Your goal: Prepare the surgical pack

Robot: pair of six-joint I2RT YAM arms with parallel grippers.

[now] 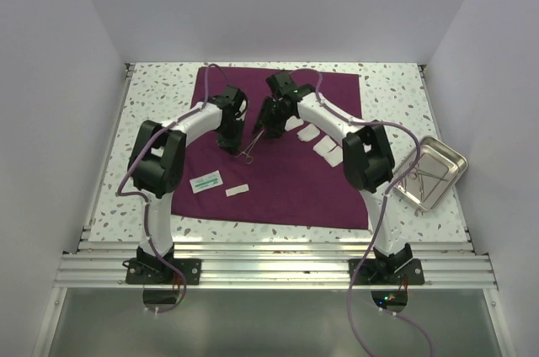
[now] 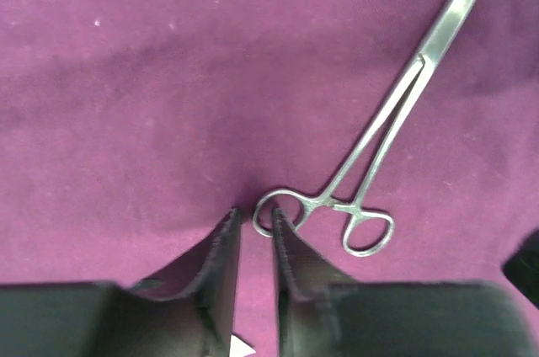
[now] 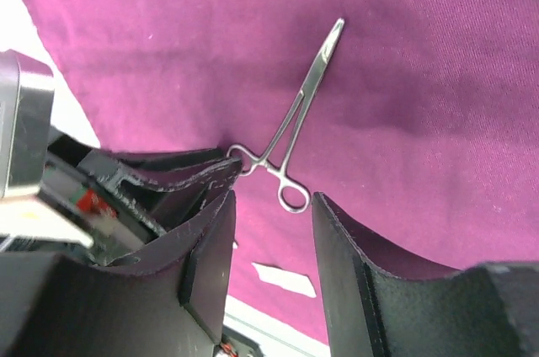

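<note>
The surgical pack, a dark maroon drape [image 1: 286, 184], lies spread flat on the speckled table. Steel forceps [image 1: 249, 151] lie on it, with the ring handles toward me; they also show in the left wrist view [image 2: 396, 113] and the right wrist view [image 3: 295, 121]. My left gripper [image 2: 256, 221] is down at the cloth with its jaws a narrow gap apart. Its right fingertip sits in one ring handle, and the ring's near side lies in the gap. My right gripper [image 3: 274, 201] hangs open above the jaw end of the forceps and holds nothing.
A shiny steel tray [image 1: 434, 173] with instruments stands at the right, off the drape. White gauze squares [image 1: 318, 140] lie on the drape under the right arm. A green-printed packet [image 1: 205, 181] and a white strip [image 1: 237, 190] lie near the drape's front left.
</note>
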